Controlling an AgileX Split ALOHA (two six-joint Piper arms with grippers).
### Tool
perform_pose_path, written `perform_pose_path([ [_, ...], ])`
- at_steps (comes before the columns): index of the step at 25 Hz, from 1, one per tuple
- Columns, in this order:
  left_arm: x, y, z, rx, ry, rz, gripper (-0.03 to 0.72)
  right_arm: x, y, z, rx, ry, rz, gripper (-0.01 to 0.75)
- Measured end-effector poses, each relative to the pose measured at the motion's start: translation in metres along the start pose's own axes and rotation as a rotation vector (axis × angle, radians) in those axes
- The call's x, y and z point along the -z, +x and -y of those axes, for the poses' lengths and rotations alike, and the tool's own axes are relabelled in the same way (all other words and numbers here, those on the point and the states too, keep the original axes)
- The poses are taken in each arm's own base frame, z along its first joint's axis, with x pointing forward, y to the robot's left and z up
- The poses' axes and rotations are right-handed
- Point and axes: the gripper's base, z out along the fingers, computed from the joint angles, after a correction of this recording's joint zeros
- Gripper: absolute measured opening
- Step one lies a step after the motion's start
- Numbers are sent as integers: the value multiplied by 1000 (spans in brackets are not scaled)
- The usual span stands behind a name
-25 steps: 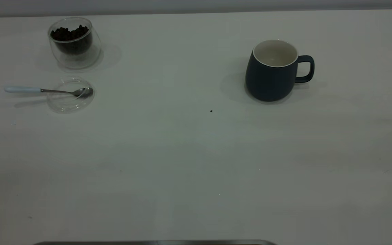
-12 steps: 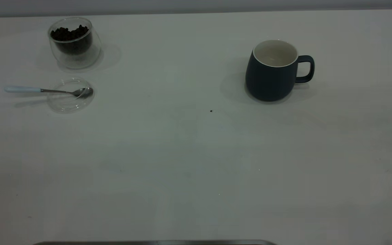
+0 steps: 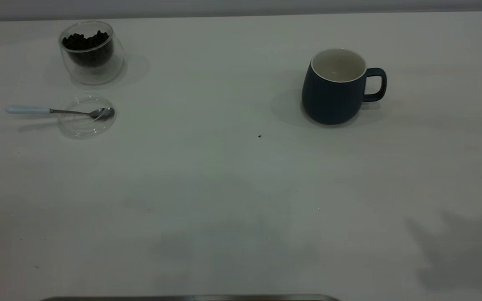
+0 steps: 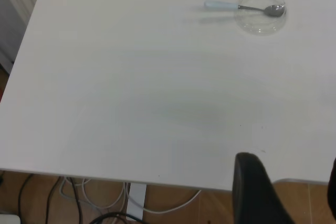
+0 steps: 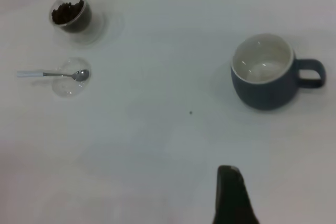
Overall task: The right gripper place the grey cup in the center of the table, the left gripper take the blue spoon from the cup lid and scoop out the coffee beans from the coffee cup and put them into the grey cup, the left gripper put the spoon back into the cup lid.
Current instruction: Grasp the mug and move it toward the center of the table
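Plain white table [image 3: 224, 188] bare in middle. Rounded dark blue-grey matte mug [image 3: 335, 88] stands upright toward right side, handle outward, not yet centred. Pale-blue-handled metal teaspoon [image 3: 57, 111] rests bowl-on-clear round lid [image 3: 87, 117], keeping it off table. Squat clear glass cup [image 3: 91, 52] holds dark coffee beans [image 3: 85, 41], just behind lid. Left gripper [image 4: 273, 192], right gripper [image 5: 231, 195]: two dark fingers visible on left, one on right, opening cannot tell, holding nothing seen.

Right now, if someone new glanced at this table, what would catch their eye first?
Probably the grey cup, upright and empty on the table's right side, handle pointing right. Then the glass cup of beans at the far left, with the spoon resting its bowl on the clear lid just in front of it.
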Motion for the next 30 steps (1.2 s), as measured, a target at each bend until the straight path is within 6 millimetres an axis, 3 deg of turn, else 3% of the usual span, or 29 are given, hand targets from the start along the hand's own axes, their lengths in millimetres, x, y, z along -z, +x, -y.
perform_pose_path([
  [18, 0, 0, 0, 0, 0, 0, 408, -188, -15, 75, -122, -109, -159, 453],
  [21, 0, 0, 0, 0, 0, 0, 408, -215, -20, 73, -98, -138, -171, 453],
  [26, 0, 0, 0, 0, 0, 0, 408, -260, -30, 53, 4, -172, -178, 453],
  [30, 0, 0, 0, 0, 0, 0, 408, -296, -26, 57, 87, -153, -222, 453],
])
